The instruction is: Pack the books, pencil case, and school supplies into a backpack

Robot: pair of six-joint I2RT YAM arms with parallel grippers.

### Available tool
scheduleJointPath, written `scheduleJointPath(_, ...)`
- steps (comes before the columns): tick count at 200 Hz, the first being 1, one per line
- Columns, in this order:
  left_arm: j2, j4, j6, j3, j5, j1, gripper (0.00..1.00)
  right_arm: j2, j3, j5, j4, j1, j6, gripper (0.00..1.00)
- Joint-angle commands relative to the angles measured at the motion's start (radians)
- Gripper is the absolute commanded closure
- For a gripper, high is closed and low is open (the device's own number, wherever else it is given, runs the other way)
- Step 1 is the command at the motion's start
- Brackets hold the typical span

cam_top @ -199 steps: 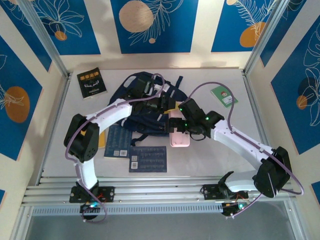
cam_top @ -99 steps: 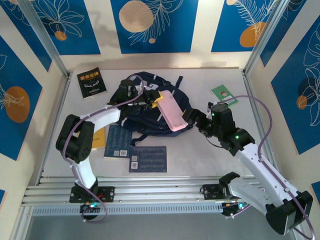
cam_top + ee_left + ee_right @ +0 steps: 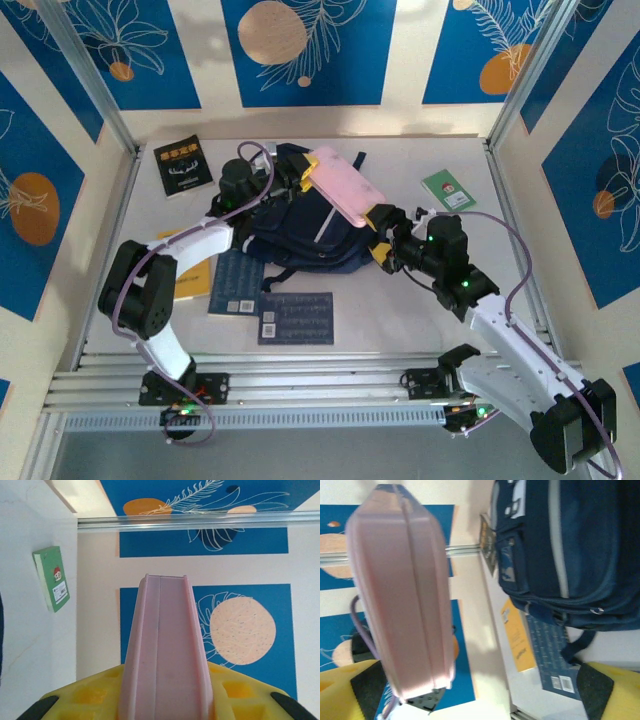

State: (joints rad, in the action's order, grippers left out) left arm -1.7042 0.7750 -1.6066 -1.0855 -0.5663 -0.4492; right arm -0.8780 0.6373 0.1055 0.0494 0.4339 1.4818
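The pale pink pencil case [image 3: 345,187] hangs tilted in the air over the back right of the navy backpack [image 3: 290,230]. My left gripper [image 3: 302,176] is shut on its far end; in the left wrist view the case [image 3: 165,645] runs out from between the yellow fingers [image 3: 85,700]. My right gripper [image 3: 382,236] stands open at the case's near end. In the right wrist view the case [image 3: 402,590] hangs by the left pad, not clamped. A black book [image 3: 183,165], a yellow-orange book [image 3: 190,280] and two dark blue books [image 3: 237,282] [image 3: 297,318] lie on the table.
A green booklet [image 3: 447,190] lies at the back right, also in the left wrist view as a booklet [image 3: 52,577]. The right wrist view shows the backpack [image 3: 570,550] with the yellow-orange book [image 3: 517,635] and a blue book [image 3: 555,667] beside it. Metal posts and patterned walls enclose the table.
The left gripper has lifted the pencil case from the backpack's front edge up and back over the bag. The right arm swung right, and its open gripper now sits at the case's near end.
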Motion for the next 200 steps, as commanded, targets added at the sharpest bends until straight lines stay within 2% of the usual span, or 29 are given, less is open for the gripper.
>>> scheduleJointPath(1,0.023,0.105,-0.075,0.022,0.023,-0.005,0.73,-0.028,0.006,-0.016,0.144,0.015,0.053,0.04)
scheduleJointPath(40,0.025,0.131,-0.108,0.028,0.01,-0.024,0.74,-0.09,0.056,-0.05,0.203,0.019,0.033,0.08)
scheduleJointPath(70,0.048,0.1,-0.084,0.051,0.028,-0.039,0.75,-0.135,0.095,-0.055,0.231,0.021,0.004,0.17)
scheduleJointPath(137,0.047,0.089,-0.079,0.061,0.037,-0.06,0.73,-0.16,0.122,-0.062,0.266,0.023,-0.012,0.46)
scheduleJointPath(161,0.052,0.064,-0.065,0.061,0.039,-0.06,0.66,-0.143,0.117,-0.076,0.246,0.023,-0.018,0.53)
scheduleJointPath(200,0.08,-0.101,0.061,0.018,0.017,-0.065,0.45,-0.108,0.105,-0.1,0.201,0.019,-0.043,0.58)
